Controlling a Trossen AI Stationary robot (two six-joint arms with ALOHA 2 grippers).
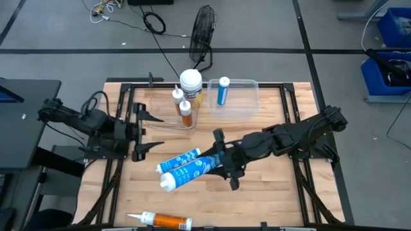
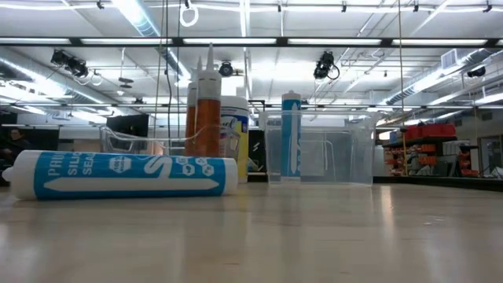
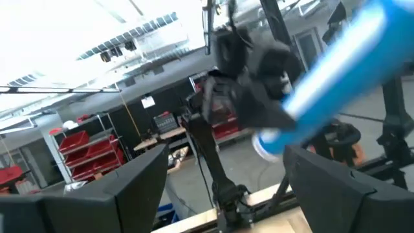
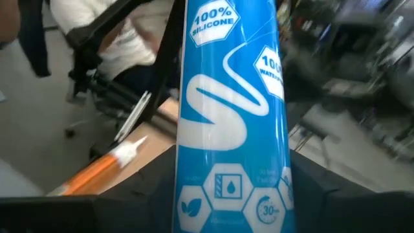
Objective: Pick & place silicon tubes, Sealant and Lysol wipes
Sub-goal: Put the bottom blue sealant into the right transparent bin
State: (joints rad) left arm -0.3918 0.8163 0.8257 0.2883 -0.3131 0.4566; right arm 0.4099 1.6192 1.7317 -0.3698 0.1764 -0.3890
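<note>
My right gripper is shut on a blue silicone tube, held up over the middle of the table. In the right wrist view the tube fills the gap between the fingers. A second blue tube lies on its side on the table. My left gripper stands open at the table's left with nothing between its fingers. The Lysol wipes canister stands upright at the far middle beside two orange tubes. Another orange tube lies at the near edge. My right gripper pinches the blue tube between its two fingers at the end opposite the white cap. The fingers come nearly level from the table's right, and the tube runs on ahead along them. It hangs clear of the table, its white cap pointing toward the near left.
A clear bin at the far middle holds one upright blue tube. A second clear container stands around the orange tubes. A fan and cables lie beyond the far edge. A person in white is beyond the table's near edge.
</note>
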